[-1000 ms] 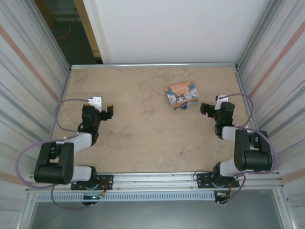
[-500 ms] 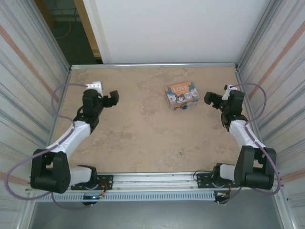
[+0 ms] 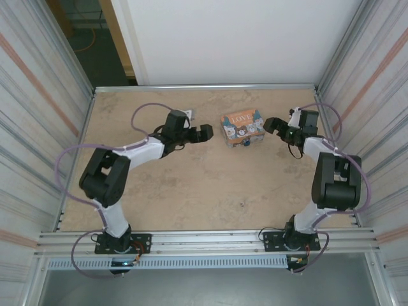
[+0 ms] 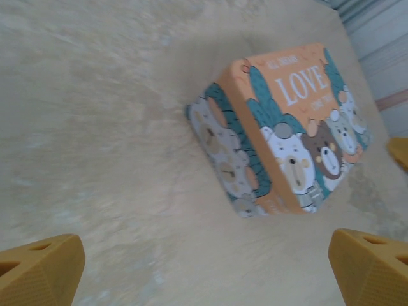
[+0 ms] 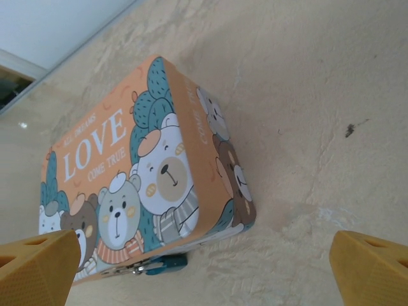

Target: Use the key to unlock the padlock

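The tin box (image 3: 243,127) with the word "LOVE" and the bears on its orange lid lies flat on the table (image 3: 191,191), in the far half and a little right of the middle. The padlock (image 5: 164,263) is a tiny blue thing with a small silvery metal part. In the right wrist view it hangs at the lower edge of the box's front side (the side toward the arm bases), touching the box and close to the table surface. In the top view it is only a small dark-blue spot (image 3: 246,144) at the near edge of the box.

The 2 arms reach toward the box from both sides. The left gripper (image 3: 205,133) is just beside the left end of the box, not touching it, and its 2 fingers are spread wide with nothing between them. In the left wrist view its yellow fingertips (image 4: 38,271) stand at the 2 bottom corners, and the box lies ahead of them, apart.

The right gripper (image 3: 273,124) is near the right end of the box, also apart from it. Its fingers (image 5: 373,271) are spread wide too and hold nothing.

A small dark speck (image 3: 242,204) lies on the table, nearer to the arm bases; it is too small to tell what it is.
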Robot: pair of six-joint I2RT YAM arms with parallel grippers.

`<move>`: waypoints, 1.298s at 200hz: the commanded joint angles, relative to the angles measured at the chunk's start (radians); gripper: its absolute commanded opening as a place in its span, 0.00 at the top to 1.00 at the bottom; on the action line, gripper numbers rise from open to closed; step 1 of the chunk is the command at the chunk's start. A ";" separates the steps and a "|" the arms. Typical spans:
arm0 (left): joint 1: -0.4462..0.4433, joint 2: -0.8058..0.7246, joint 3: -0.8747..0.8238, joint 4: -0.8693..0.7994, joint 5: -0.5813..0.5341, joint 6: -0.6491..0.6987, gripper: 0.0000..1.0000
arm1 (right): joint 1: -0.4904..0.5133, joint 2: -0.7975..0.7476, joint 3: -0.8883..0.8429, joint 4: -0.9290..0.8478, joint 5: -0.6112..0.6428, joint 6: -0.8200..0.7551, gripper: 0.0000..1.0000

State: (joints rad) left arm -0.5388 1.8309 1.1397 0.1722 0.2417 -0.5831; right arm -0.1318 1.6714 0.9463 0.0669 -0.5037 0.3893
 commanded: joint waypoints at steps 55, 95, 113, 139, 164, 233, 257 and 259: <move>-0.060 0.236 0.257 0.031 0.208 -0.143 0.04 | 0.001 0.164 0.140 -0.025 -0.174 -0.023 0.01; -0.082 0.316 0.329 0.017 0.249 -0.163 0.04 | 0.018 0.188 0.170 -0.067 -0.226 -0.061 0.01; -0.091 0.335 0.352 0.012 0.265 -0.167 0.04 | 0.026 0.190 0.177 -0.087 -0.232 -0.083 0.01; -0.095 0.350 0.376 0.008 0.286 -0.167 0.05 | 0.041 0.204 0.189 -0.093 -0.270 -0.100 0.01; -0.095 0.355 0.387 0.018 0.309 -0.166 0.05 | 0.061 0.208 0.207 -0.127 -0.281 -0.141 0.00; -0.091 0.335 0.376 0.030 0.329 -0.161 0.06 | 0.108 0.177 0.197 -0.163 -0.312 -0.161 0.00; -0.072 0.298 0.334 0.048 0.321 -0.160 0.06 | 0.133 0.150 0.181 -0.175 -0.309 -0.159 0.00; -0.069 0.295 0.329 0.050 0.321 -0.161 0.06 | 0.136 0.148 0.178 -0.176 -0.310 -0.159 0.00</move>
State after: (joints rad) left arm -0.6140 2.1807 1.4960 0.1761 0.5308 -0.7456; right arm -0.0574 1.8633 1.1351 -0.0486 -0.7448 0.2489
